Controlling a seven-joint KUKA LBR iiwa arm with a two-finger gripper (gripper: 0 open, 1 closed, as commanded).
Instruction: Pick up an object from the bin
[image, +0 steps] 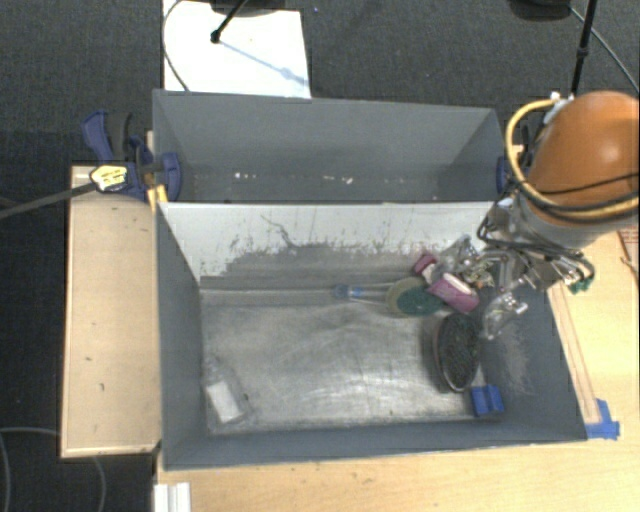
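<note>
Orange wrist cover (585, 150) near stubby pink cylinder (455, 292)

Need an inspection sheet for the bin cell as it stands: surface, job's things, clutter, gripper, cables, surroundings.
Surface: grey metal bin, floor scuffed.
Job's things: pink-and-purple piece at the right rear, nearest the gripper; green round-headed tool with a blue handle beside it; black oval brush in front of them.
Clutter: small blue block front right; pale block front left.
Grippers: gripper low over the right-rear cluster; holding anything: cannot tell.
Cables: yellow cable looped by the orange wrist cover; black cable on the floor at left.
Surroundings: dark carpet.
</note>
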